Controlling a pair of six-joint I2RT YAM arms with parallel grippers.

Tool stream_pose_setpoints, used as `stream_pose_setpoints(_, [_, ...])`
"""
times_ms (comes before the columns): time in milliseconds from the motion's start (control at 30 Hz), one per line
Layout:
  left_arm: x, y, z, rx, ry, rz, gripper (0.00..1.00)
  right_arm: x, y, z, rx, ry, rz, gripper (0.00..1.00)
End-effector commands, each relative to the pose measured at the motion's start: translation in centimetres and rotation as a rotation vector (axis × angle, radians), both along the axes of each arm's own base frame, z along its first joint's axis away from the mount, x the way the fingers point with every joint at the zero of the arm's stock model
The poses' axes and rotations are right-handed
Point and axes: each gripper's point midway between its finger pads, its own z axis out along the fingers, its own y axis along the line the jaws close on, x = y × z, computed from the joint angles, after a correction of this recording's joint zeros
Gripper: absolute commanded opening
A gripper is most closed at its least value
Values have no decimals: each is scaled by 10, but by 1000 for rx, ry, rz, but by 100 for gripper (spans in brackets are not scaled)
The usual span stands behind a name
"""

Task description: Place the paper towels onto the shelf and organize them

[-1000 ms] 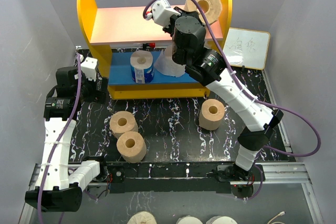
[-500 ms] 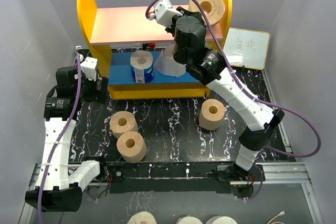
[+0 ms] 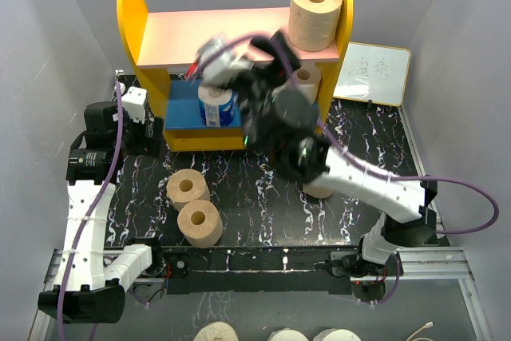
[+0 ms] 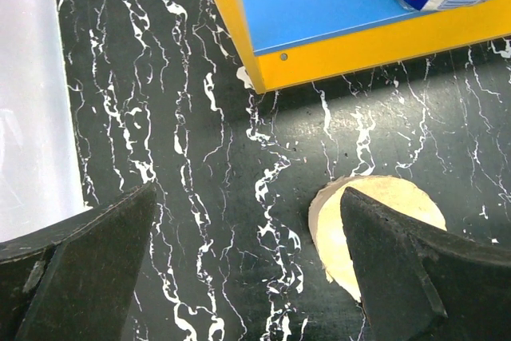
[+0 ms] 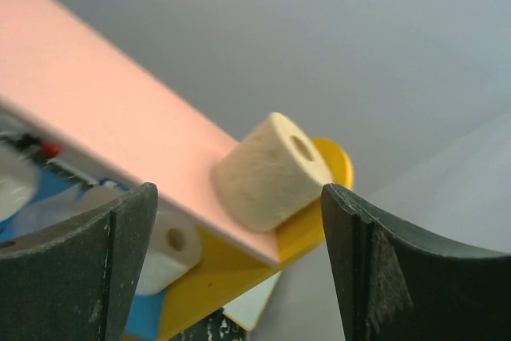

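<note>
Right tool (image 5: 238,225) sat high in front of the shelf (image 3: 132,13), fingers wide apart w/ nothing btwn them; its arm was blurred in the top view. Left tool (image 4: 243,225) hung low over the table (image 3: 263,197), just off the shelf's front-left corner, fingers also apart and empty.

Rolls on the shelf: a tan roll (image 3: 315,5) at the right end of the pink top board, a white roll (image 3: 305,79) and a blue-wrapped roll (image 3: 215,107) on the blue lower board. Not yet shelved: a rear tan roll (image 3: 187,188) and a front tan roll (image 3: 200,223) just beside each other at near-left, plus a third tan roll (image 3: 315,191) mostly hidden under the right forearm.

Key relation: the near-left pair stood on end, cores up, i.e. long axis vertical. They lay on the near side of the left tool, and one showed in its wrist view right by a finger. Left arm was clearly nearer them; the right tool pointed away, toward the shelf. Prob. a grip across the barrel from above suits, though whether the finger gap spans a roll I couldn't tell.
</note>
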Motion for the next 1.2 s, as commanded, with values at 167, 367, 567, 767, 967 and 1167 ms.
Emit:
stream_pose_setpoints(167, [0,10,26,33,-85,45,99,-91,-3,-208,-352,286,-225,89])
stream_pose_setpoints(367, [1,5,13,11,-55,25,99,-109,-71,-245,-128,331,-349,84])
stream_pose_setpoints(567, [1,2,4,1,-30,11,99,-106,-102,-281,-171,337,-395,82])
stream_pose_setpoints(767, [1,0,-7,-6,5,4,99,-100,-160,-311,-77,359,-475,78])
stream_pose_setpoints(967, [4,-3,-15,-27,35,-4,99,-104,-186,-274,231,343,-407,77])
stream_pose_setpoints(1167, [7,-2,-18,-21,50,2,99,-130,-167,-209,644,376,-35,75])
